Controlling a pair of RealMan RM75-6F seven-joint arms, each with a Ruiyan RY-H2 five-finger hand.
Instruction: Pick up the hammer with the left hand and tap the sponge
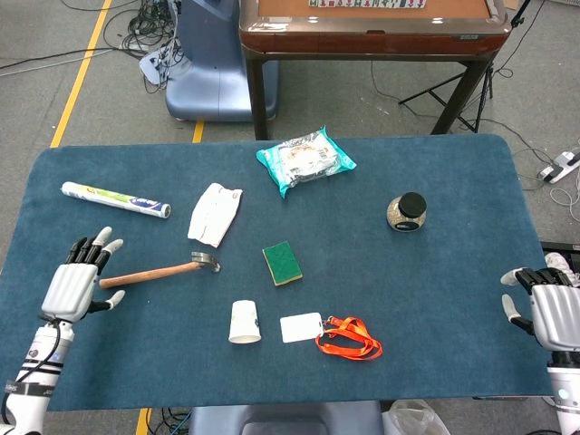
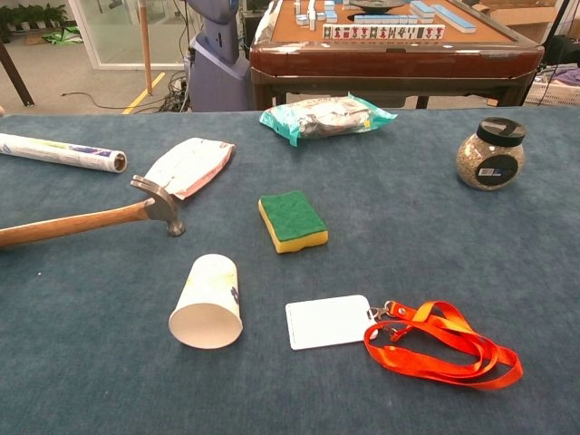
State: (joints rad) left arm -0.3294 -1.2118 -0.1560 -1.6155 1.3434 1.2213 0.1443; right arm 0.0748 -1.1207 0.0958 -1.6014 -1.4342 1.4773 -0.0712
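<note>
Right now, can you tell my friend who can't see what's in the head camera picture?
The robot's left hand hovers open at the handle end of a hammer lying on a blue table. A green sponge lies to the hammer's right, and the right hand waits at the table's far right edge.
</note>
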